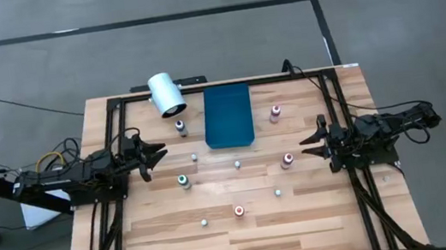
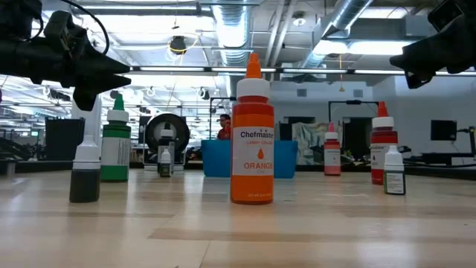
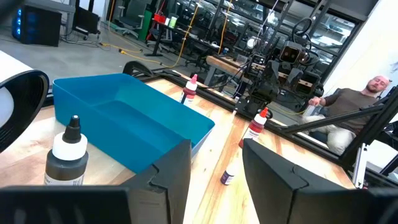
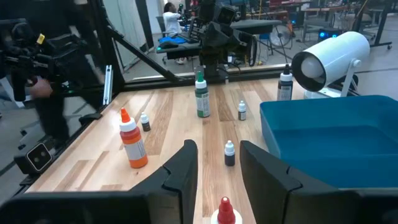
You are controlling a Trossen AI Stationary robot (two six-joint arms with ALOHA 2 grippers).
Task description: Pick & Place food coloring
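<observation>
Several tiny food coloring bottles stand upright on their bases on the wooden table: a dark-topped one [image 1: 180,128], a pink one [image 1: 275,114], a green one [image 1: 183,180], a red one [image 1: 287,160], an orange one [image 1: 239,211] and smaller whitish ones [image 1: 238,164]. My left gripper [image 1: 158,155] hovers open at the table's left, fingers pointing right, with a small bottle [image 3: 227,177] ahead of it. My right gripper [image 1: 307,141] hovers open at the table's right, pointing left, just behind the red-topped bottle [image 4: 225,211].
A flat blue tray [image 1: 228,116] lies at the far middle of the table. A large white cylinder [image 1: 167,93] lies on its side beside the tray's far left corner. Black frame rails [image 1: 112,131] run along the table's left, right and far sides. A person [image 3: 354,106] sits beyond the table.
</observation>
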